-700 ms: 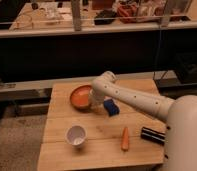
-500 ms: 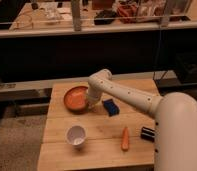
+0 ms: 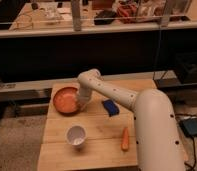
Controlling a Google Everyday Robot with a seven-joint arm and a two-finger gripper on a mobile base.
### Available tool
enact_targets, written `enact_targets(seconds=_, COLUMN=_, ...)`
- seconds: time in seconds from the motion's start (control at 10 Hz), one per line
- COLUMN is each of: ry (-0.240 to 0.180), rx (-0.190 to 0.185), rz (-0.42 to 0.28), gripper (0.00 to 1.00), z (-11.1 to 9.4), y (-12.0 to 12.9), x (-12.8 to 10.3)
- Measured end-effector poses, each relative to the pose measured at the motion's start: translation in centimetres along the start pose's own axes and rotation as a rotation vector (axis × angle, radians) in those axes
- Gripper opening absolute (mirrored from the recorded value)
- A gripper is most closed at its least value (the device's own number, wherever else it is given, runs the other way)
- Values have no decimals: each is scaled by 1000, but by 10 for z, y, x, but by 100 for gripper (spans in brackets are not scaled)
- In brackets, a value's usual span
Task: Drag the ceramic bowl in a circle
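On the pale wooden slat table (image 3: 99, 131) at lower centre, the white robot arm (image 3: 119, 95) reaches left to the wide orange-red ceramic bowl (image 3: 65, 99) at the table's upper left, its gripper (image 3: 82, 104) apparently touching the bowl's right rim, whether clenched or released I cannot tell.

Orange-red ceramic bowl (image 3: 65, 100); white cup (image 3: 76, 135); blue block (image 3: 110, 107); jaws at bowl.
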Motion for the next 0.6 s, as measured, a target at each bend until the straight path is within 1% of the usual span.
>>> enact_targets(seconds=0.2, ry=4, rx=-4, rz=1, gripper=0, z=-1, y=2, x=2)
enact_targets(seconds=0.4, ry=0, rx=-10, rz=-18, gripper=0, z=0, y=0, x=-4)
enact_targets(seconds=0.6, ry=3, rx=-10, rz=-17, gripper=0, z=0, y=2, x=-2)
